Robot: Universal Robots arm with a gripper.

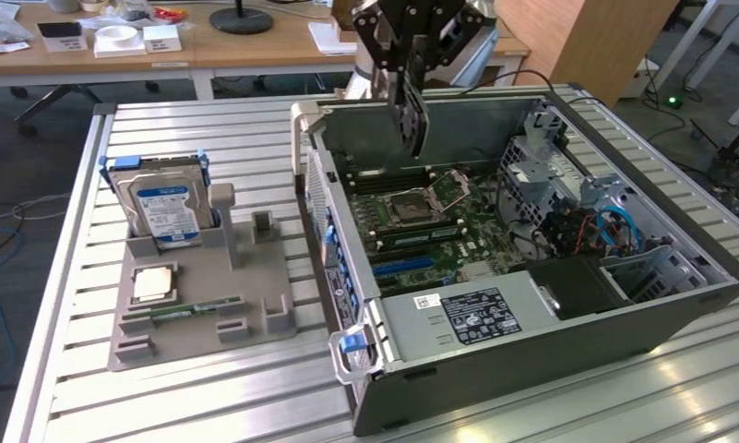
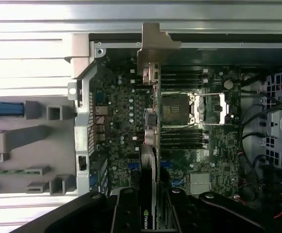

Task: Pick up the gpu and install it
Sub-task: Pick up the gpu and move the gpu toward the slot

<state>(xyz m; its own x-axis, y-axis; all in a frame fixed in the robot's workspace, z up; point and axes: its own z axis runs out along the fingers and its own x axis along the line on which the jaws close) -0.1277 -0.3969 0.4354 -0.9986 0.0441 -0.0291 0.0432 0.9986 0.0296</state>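
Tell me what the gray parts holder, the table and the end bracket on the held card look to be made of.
Gray parts holder: likely plastic, matte, uniform gray with blocky posts.
Table: metal, probably aluminium, ribbed slats with bright sheen.
Bracket on the gpu: seemingly sheet metal, dull finish, thin bent tab.

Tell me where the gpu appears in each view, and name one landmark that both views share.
Exterior view: the gpu hangs upright over the open case, near the top middle.
Wrist view: the gpu is seen edge-on, beside the CPU socket.
Shared landmark: the CPU socket.
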